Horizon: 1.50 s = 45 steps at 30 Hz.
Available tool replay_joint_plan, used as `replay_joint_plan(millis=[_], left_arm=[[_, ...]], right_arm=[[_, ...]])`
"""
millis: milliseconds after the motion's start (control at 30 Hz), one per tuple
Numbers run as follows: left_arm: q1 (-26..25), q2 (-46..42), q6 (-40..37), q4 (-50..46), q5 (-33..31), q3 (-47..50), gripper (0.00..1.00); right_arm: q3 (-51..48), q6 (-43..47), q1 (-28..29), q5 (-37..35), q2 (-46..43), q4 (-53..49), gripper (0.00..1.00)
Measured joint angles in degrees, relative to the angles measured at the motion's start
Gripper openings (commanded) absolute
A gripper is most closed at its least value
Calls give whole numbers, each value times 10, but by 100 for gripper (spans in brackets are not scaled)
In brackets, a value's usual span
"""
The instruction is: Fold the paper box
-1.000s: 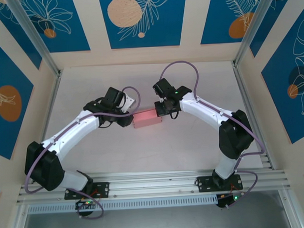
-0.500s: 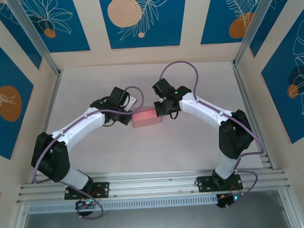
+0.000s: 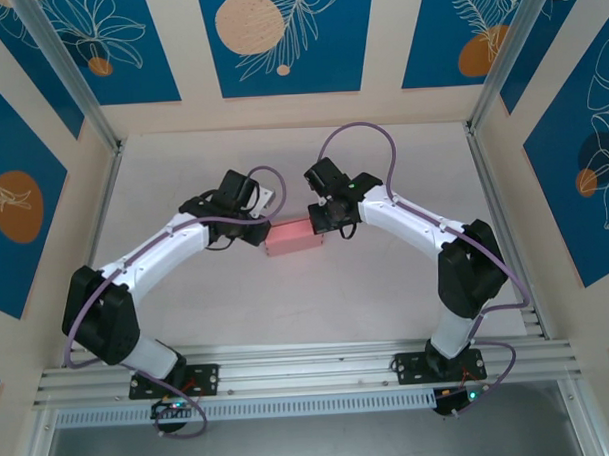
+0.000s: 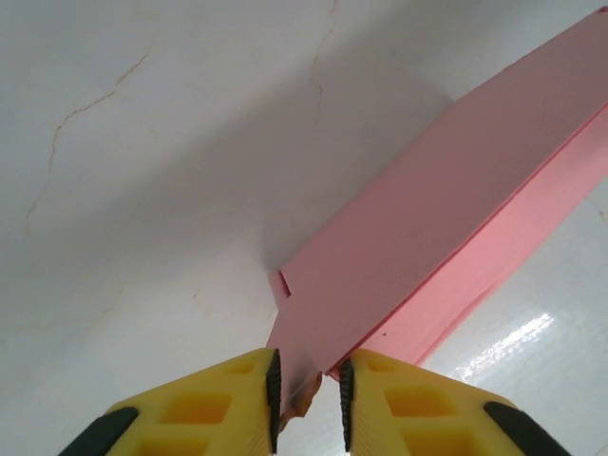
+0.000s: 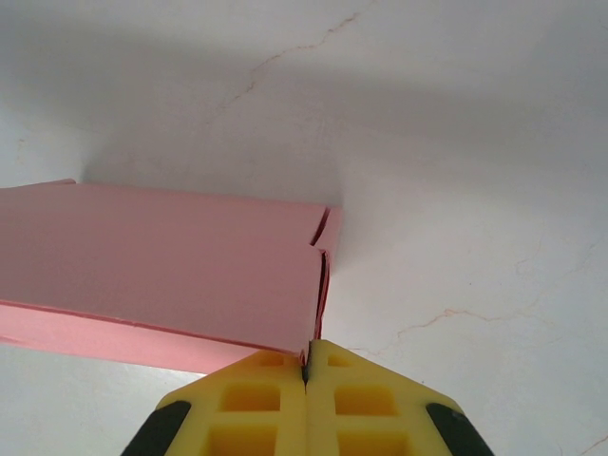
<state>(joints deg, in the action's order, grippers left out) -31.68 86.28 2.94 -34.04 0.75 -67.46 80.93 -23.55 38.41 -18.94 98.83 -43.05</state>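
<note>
One salmon-pink paper box (image 3: 295, 236) lies near the middle of the tabletop (image 3: 387, 295), body formed, its ends apparently being closed. At one end the left tool (image 4: 307, 380) holds its jaws slightly apart around a small tab (image 4: 300, 388), not pinching it; at the other the right tool (image 5: 306, 356) is pressed together on a flap's thin edge. Next, that tab likely needs tucking inward while the right side steadies.
</note>
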Motion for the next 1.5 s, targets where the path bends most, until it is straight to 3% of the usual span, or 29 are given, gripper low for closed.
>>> replay_joint_plan(millis=[333, 533, 1033, 1133, 1367, 1500], left_arm=[[5, -1, 6, -29, 1, -9, 23], [5, 0, 11, -44, 1, -19, 9], [42, 2, 65, -52, 96, -47, 4], [49, 2, 79, -43, 113, -44, 3], [65, 2, 87, -26, 119, -22, 0], [68, 2, 85, -21, 115, -16, 0]], right_arm=[[0, 0, 0, 0, 0, 0, 1], [1, 0, 0, 0, 1, 0, 1], [28, 0, 13, -37, 27, -14, 1], [31, 2, 19, -50, 29, -20, 10], [31, 14, 28, -40, 29, -27, 13], [31, 25, 22, -13, 26, -27, 23]])
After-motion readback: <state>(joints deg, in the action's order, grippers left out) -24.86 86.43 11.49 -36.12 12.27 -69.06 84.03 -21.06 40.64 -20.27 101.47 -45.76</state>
